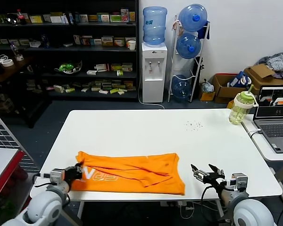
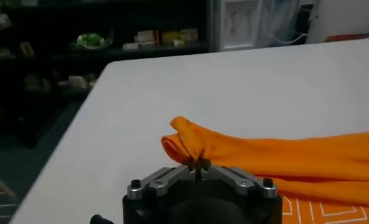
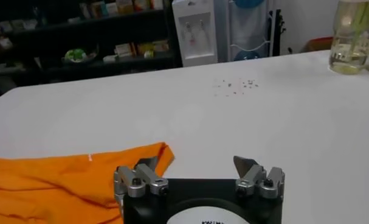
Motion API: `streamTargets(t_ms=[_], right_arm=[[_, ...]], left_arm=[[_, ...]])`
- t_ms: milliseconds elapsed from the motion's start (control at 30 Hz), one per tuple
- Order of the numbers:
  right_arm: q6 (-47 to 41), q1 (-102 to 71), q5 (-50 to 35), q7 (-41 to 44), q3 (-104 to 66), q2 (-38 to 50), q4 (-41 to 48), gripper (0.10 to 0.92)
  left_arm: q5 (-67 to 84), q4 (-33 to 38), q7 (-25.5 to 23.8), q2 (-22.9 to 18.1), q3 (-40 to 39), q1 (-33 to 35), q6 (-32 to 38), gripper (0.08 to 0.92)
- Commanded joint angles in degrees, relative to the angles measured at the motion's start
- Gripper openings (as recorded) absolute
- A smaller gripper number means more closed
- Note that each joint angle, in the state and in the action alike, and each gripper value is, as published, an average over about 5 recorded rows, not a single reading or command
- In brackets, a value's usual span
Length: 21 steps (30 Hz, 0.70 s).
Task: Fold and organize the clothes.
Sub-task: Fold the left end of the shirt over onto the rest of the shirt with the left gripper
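T-shirt (image 1: 132, 174) lies at the table's (image 1: 146, 132) near edge: soft, light, limp. My left gripper (image 2: 197, 163) pinches its end fold; right gripper (image 3: 197, 172) gapes empty beside the opposite corner.

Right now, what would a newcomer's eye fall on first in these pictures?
First the bright orange T-shirt, lying partly folded along the near edge of the white table. Next, the two tools at its ends: the left tool is shut on the shirt's left end, while the right tool waits open just off its right end. A green-lidded bottle stands at the table's far right corner.
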State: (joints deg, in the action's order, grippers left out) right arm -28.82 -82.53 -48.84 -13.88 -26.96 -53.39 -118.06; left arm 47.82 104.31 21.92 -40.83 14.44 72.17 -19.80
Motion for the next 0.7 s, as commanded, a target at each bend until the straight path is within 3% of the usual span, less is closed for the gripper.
streamTargets(t_ms=[33,167,267,500,700], right_arm=[[0.08,2.15,0.12,-0.04,1.71,-0.46,0.41,0.823],[0.06,2.21,0.42,-0.12,1.84,-0.76,0.47,0.823],[-0.01,2.0,0.7,-0.29,1.72,-1.01,0.48,0.823],[-0.41,0.18,2.0,-1.27,0.84,-2.45,-0.02,0.823],[-0.58,-4.01,3.51,-1.69,-1.83,-3.94,-0.75,0.823]], left_arm=[[3.86,-11.74,-2.82,17.67,4.19,-1.58,1.09,0.103],[4.7,-11.28,-3.26,19.97,3.19,-1.84,0.86,0.103],[8.25,-5.14,-0.83,18.01,3.36,-0.96,-0.97,0.103],[24.99,14.41,12.26,4.07,-2.68,-4.34,-7.75,0.103],[30.57,18.11,21.24,-7.08,-14.88,-15.12,-9.18,0.103]])
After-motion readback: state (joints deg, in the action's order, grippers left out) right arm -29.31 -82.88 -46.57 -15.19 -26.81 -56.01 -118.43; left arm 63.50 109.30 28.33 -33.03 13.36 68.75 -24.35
